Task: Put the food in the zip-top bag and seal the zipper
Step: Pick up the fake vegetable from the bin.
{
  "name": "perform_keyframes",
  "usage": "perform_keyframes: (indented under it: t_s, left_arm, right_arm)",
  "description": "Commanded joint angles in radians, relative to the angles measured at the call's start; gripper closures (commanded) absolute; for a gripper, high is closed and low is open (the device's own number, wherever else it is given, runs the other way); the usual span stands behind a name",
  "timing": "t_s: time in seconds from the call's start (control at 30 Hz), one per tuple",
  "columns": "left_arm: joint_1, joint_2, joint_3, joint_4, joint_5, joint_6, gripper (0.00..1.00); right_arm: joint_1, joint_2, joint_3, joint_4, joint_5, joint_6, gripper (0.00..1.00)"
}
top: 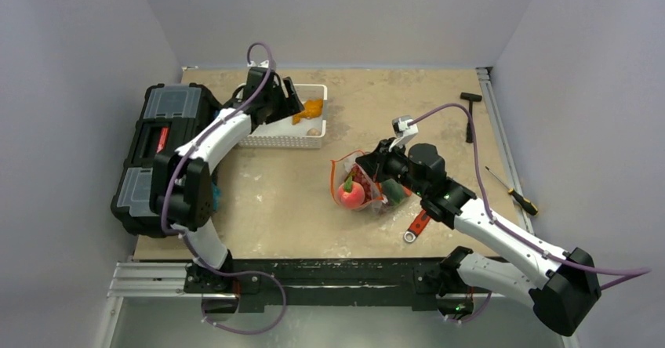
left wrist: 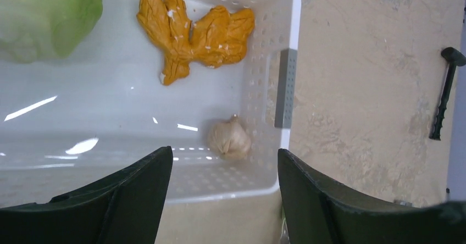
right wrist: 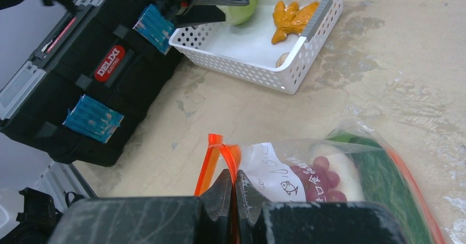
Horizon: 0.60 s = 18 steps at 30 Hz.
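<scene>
The clear zip-top bag (top: 367,190) lies mid-table holding a pink peach (top: 350,194), dark red grapes (right wrist: 314,173), a white radish (right wrist: 347,173) and a green leafy piece (right wrist: 387,192). My right gripper (right wrist: 235,186) is shut on the orange-red zipper (right wrist: 226,157) at the bag's mouth, which stands folded above the fingertips. My left gripper (left wrist: 225,164) hangs open and empty over the white basket (left wrist: 295,24). A beige bulb (left wrist: 229,138) lies just beyond its fingertips. An orange knobbly piece (left wrist: 195,31) and a green lettuce (left wrist: 46,13) lie farther in the basket.
A black toolbox (top: 157,152) stands at the table's left edge, beside the basket (top: 288,135). A red-handled wrench (top: 417,226) lies near the bag. A screwdriver (top: 514,193) and a black T-shaped tool (top: 470,111) lie at the right.
</scene>
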Motion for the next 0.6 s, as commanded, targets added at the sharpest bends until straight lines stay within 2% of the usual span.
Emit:
perform_keyframes:
  t_s: [0.0, 0.1, 0.37, 0.57]
  left_arm:
    - [0.04, 0.132, 0.151, 0.015, 0.091, 0.026, 0.31]
    - [0.039, 0.219, 0.225, 0.002, 0.03, 0.06, 0.31]
    - [0.015, 0.405, 0.416, -0.192, -0.151, 0.088, 0.31]
    - [0.002, 0.492, 0.496, -0.262, -0.175, 0.098, 0.31]
  right_arm:
    - [-0.004, -0.007, 0.051, 0.005, 0.039, -0.049, 1.0]
    - [-0.006, -0.011, 0.052, 0.003, 0.04, -0.055, 1.0]
    - [-0.008, 0.01, 0.049, 0.02, 0.039, -0.057, 1.0]
    - [-0.008, 0.018, 0.045, 0.028, 0.039, -0.057, 1.0]
